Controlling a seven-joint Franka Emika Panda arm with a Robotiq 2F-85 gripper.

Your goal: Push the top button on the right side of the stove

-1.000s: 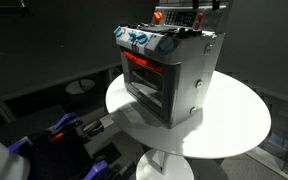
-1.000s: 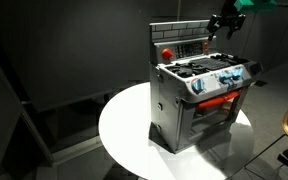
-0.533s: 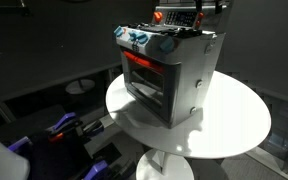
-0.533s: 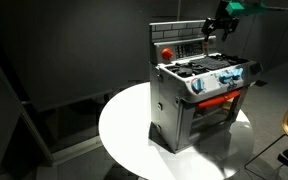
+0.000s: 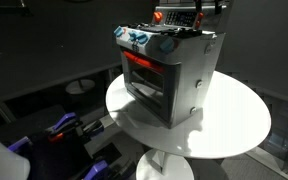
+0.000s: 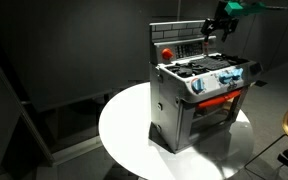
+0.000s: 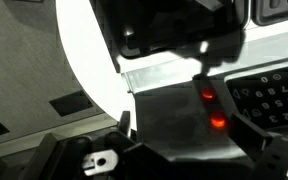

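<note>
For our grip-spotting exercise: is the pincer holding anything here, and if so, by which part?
Nothing seems held. The pincer is up at the back panel of the stove, with no object seen in it. The pincer is open.

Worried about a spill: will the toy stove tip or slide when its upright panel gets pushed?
Probably won't tip: the stove sits boxy and broad-based on the table. It looks like light plastic, so it may slide. The gripper is high by the panel, so pushing hard might rock it.
</note>
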